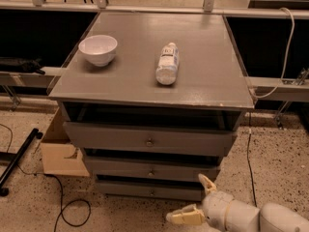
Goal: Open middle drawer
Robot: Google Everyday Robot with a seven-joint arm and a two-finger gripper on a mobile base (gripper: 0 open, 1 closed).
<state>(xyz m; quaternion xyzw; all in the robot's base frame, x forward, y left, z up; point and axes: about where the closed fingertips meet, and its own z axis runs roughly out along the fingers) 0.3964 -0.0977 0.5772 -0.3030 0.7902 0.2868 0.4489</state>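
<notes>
Hand hung low by the cabinet's front right corner, below and right of the middle drawer, its two pale fingers spread wide and holding nothing. That drawer sat in the cabinet's second tier, looking shut, its small knob untouched. From so low, the hand could catch the bottom drawer instead, or slip off the small round knob and pull nothing. A jerky pull might rock the cabinet and roll the bottle lying on its side on the tabletop. The white bowl at the cabinet's left looked empty; the cardboard box beside the cabinet showed no contents.
</notes>
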